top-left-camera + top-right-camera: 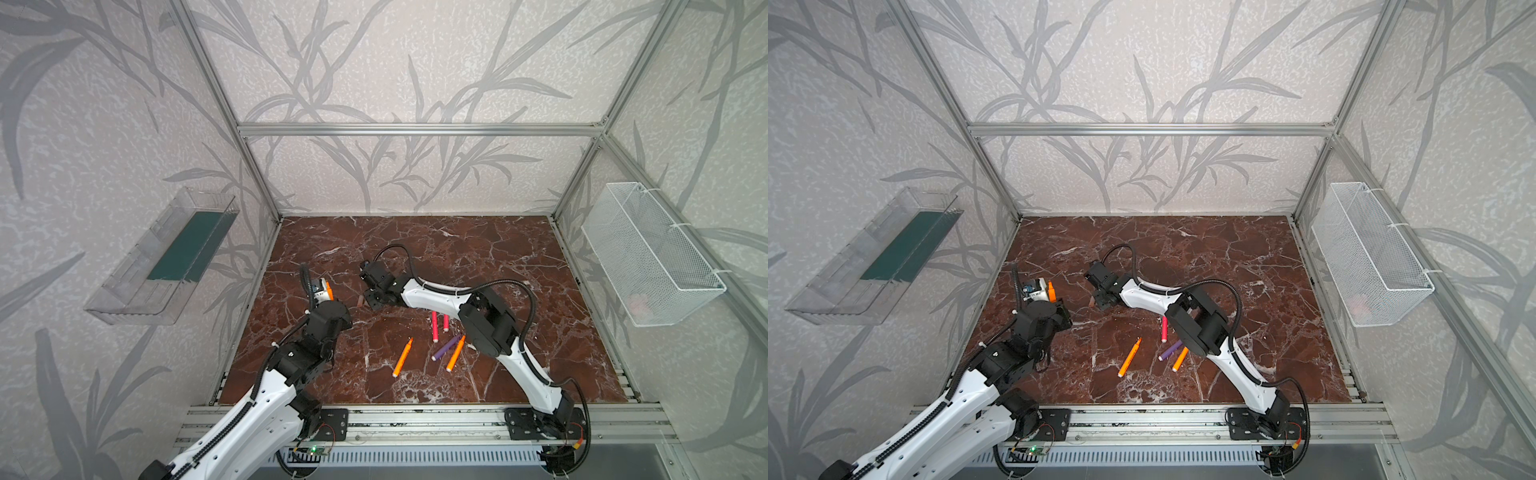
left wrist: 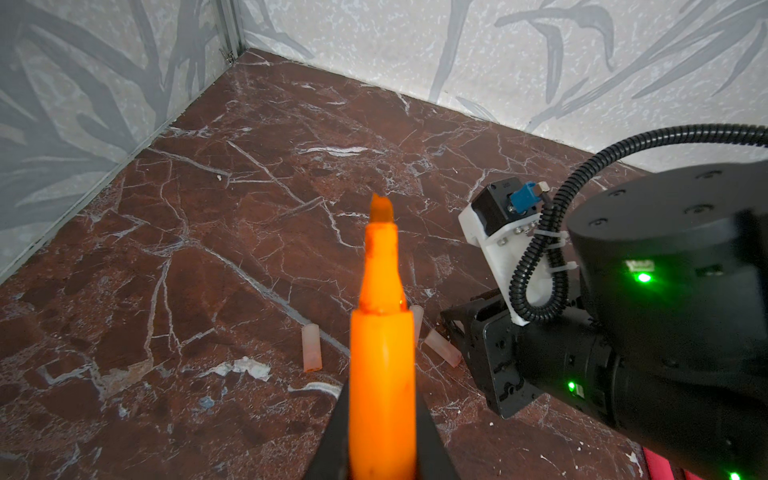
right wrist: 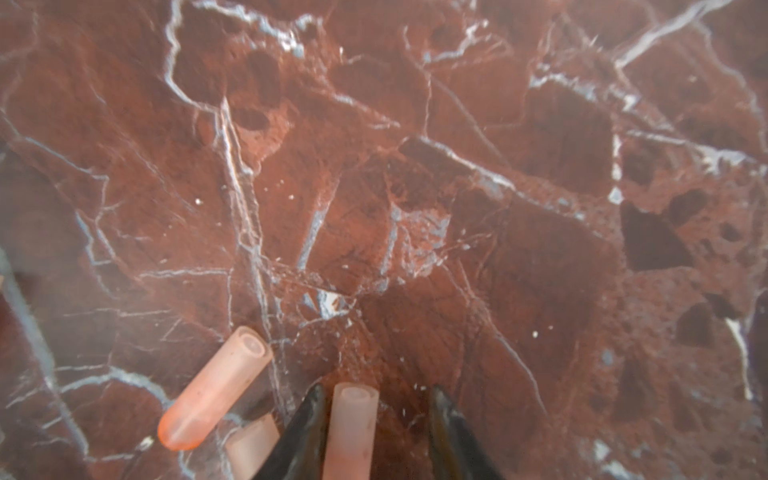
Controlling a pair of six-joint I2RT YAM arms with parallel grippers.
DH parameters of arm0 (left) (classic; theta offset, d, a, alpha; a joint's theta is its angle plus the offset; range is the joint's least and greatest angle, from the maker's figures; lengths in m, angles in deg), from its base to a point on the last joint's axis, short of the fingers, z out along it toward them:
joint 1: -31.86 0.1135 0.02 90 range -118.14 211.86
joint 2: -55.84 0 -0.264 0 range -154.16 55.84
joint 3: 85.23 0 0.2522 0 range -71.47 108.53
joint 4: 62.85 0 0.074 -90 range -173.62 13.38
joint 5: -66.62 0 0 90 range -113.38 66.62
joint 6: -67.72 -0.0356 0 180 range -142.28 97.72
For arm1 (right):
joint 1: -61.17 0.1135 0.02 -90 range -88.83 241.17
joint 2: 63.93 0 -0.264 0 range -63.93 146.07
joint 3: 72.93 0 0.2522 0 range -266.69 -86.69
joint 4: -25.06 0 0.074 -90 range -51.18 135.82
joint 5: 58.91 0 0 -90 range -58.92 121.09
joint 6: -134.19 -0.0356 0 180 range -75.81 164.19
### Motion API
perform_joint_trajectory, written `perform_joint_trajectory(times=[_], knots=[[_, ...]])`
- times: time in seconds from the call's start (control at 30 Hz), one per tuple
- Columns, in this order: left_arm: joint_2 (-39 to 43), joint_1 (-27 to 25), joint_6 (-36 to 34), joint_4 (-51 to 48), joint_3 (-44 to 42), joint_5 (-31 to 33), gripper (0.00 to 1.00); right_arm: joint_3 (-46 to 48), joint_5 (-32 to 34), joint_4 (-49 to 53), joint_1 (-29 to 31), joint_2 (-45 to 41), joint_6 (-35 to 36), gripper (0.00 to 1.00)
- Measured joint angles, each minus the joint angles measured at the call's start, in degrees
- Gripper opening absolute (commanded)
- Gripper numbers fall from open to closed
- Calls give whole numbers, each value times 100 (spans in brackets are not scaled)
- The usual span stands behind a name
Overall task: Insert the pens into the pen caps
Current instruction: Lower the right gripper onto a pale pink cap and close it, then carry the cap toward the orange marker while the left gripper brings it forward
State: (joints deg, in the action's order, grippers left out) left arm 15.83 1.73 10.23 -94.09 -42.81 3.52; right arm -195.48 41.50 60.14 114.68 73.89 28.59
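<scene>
My left gripper [image 2: 381,399] is shut on an orange pen [image 2: 380,332] whose tapered tip points up and away; in both top views that pen [image 1: 328,289] [image 1: 1051,292] shows at the left gripper. My right gripper [image 3: 377,390] is low over the marble, open, with its jaws on either side of a peach pen cap [image 3: 353,428]. The cap lies against one finger, with a gap to the other. Two more pen caps [image 3: 216,388] [image 3: 253,444] lie just beside it. Loose pens lie nearer the front: orange [image 1: 402,357], two pink [image 1: 434,327] [image 1: 446,323], purple [image 1: 446,348], orange [image 1: 456,353].
A clear plastic bin [image 1: 166,262] hangs on the left wall. On the right wall is a white mesh basket [image 1: 652,253]. The right forearm [image 1: 432,297] reaches over the pink pens. Aluminium frame rails border the marble top [image 1: 478,249].
</scene>
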Motion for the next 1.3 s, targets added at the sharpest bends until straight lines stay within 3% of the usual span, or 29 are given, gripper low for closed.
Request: perform_joint_trajectory(times=[0.33, 0.87, 1.1, 1.3], knots=[[0, 0, 2, 0, 0, -2, 0, -57, 4, 122, 0, 15, -114, 21], [0, 20, 0, 0, 0, -52, 0, 151, -35, 24, -37, -96, -474, 9], [-179, 20, -109, 173, 0, -490, 0, 1646, -109, -227, -197, -1425, -802, 5], [-533, 20, -275, 605, 0, -1419, 0, 3685, -96, -1049, -540, -3842, -1215, 4]])
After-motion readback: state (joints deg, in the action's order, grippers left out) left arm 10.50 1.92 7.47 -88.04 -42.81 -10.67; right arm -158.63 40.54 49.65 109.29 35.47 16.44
